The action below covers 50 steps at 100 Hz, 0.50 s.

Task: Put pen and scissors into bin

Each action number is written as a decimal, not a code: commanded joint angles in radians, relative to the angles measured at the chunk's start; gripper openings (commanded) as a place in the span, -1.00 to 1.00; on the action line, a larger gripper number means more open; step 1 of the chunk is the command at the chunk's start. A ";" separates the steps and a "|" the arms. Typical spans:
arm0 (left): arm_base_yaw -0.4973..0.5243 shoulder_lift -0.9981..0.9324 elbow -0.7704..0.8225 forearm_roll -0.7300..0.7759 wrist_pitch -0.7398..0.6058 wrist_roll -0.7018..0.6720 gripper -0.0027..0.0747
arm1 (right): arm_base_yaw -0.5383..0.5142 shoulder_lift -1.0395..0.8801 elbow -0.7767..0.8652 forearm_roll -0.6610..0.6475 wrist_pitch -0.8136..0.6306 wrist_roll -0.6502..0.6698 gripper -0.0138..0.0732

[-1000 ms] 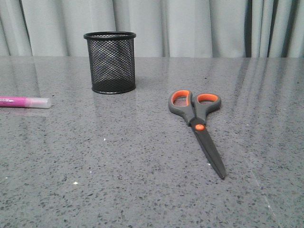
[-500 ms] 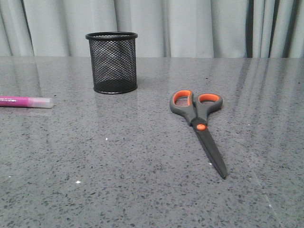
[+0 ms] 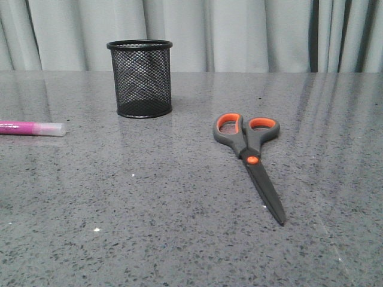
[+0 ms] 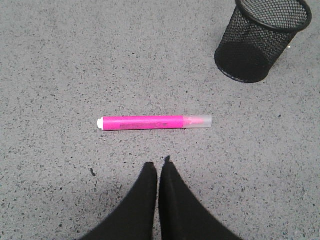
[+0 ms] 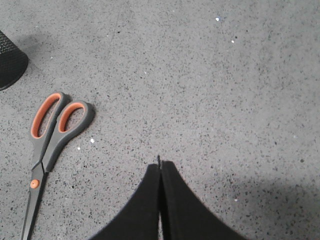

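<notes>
Hovering above the grey speckled table [image 4: 60,60], the left gripper [image 4: 159,166] has its two black fingers pressed together at the tips, nothing between them, and the pen [image 4: 154,122] lies flat on the stone just beyond those tips, clear of them, its magenta barrel running crosswise with the translucent cap pointing toward the bin [image 4: 260,40]. That black mesh cup stands upright farther out from the pen, on the cap's side and well apart from it, and it looks empty through the mesh as far as the wrist view shows. Over on the other side, the right gripper [image 5: 160,167] is closed just as tightly, fingertips meeting in a thin seam, holding nothing, and it hangs over bare tabletop. The scissors [image 5: 47,150] lie flat off to one side of it, not touching, blades closed, orange-lined loops pointing toward the dark edge of the bin that peeks into the corner of that view. From the front camera neither arm shows: the bin sits upright toward the back of the table, left of centre, the pen rests at the far left edge with its cap pointing inward, and the scissors lie right of centre, handles toward the curtain [image 3: 239,33], blade tips aimed at the camera.
</notes>
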<state>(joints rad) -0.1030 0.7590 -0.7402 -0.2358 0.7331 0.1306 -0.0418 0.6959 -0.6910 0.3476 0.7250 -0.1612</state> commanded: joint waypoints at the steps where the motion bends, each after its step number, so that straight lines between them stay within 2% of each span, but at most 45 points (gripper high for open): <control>1: -0.008 0.003 -0.037 -0.010 -0.044 0.002 -0.98 | 0.002 0.012 -0.049 0.004 -0.047 -0.018 -0.79; 8: -0.008 0.003 -0.037 -0.010 -0.043 0.005 -0.98 | 0.002 0.012 -0.053 0.004 -0.049 -0.018 -0.64; 17: -0.008 0.003 -0.037 -0.021 -0.042 0.058 -0.96 | 0.002 0.012 -0.053 0.004 -0.049 -0.018 -0.32; 27: -0.008 0.003 -0.037 -0.057 -0.039 0.108 -0.75 | 0.002 0.012 -0.053 0.004 -0.049 -0.018 0.03; 33: -0.008 0.003 -0.037 -0.067 -0.041 0.114 -0.55 | 0.002 0.012 -0.053 0.004 -0.049 -0.018 0.11; 43: -0.008 0.003 -0.037 -0.079 -0.050 0.139 -0.23 | 0.002 0.012 -0.053 0.004 -0.051 -0.018 0.10; 50: -0.008 0.003 -0.037 -0.089 -0.052 0.166 -0.14 | 0.002 0.012 -0.053 0.004 -0.051 -0.018 0.10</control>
<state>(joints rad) -0.1030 0.7618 -0.7423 -0.2886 0.7471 0.2637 -0.0418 0.7037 -0.7093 0.3455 0.7319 -0.1698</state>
